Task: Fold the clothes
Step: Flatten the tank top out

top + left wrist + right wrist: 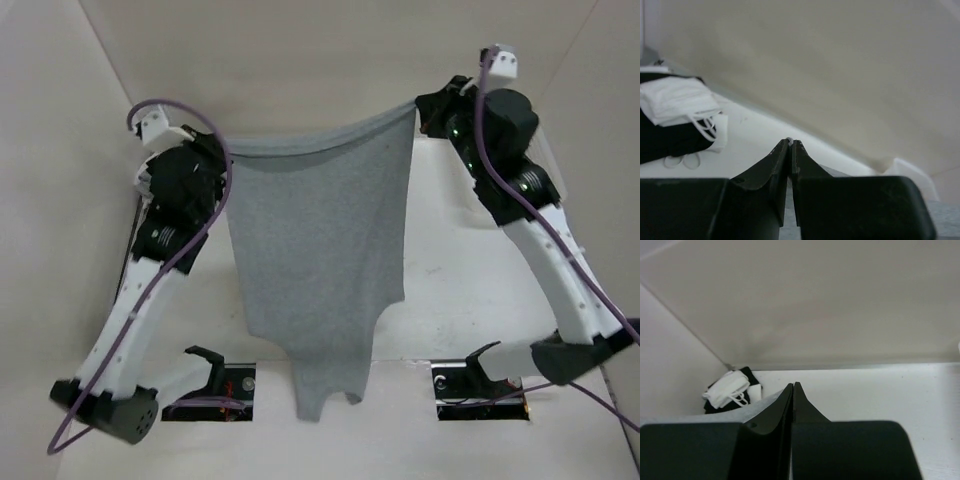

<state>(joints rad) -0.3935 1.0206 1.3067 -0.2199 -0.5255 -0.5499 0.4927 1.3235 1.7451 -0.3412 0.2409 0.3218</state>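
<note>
The clothes, a light heather-grey sleeveless top (315, 250), hang spread between both arms in the top view. The hem is stretched along the top and the straps (322, 400) dangle toward the near edge. My left gripper (222, 150) is shut on the top's left hem corner. In the left wrist view a sliver of fabric shows at the tips of the left gripper (790, 142). My right gripper (420, 108) is shut on the right hem corner. In the right wrist view grey fabric (700, 412) runs off to the left of the right gripper (793, 385).
A pile of black and white garments (675, 115) lies by the far left corner of the table, also seen in the right wrist view (730, 390). White walls enclose the table at the back and sides. Two arm bases (208, 392) (480, 390) sit at the near edge.
</note>
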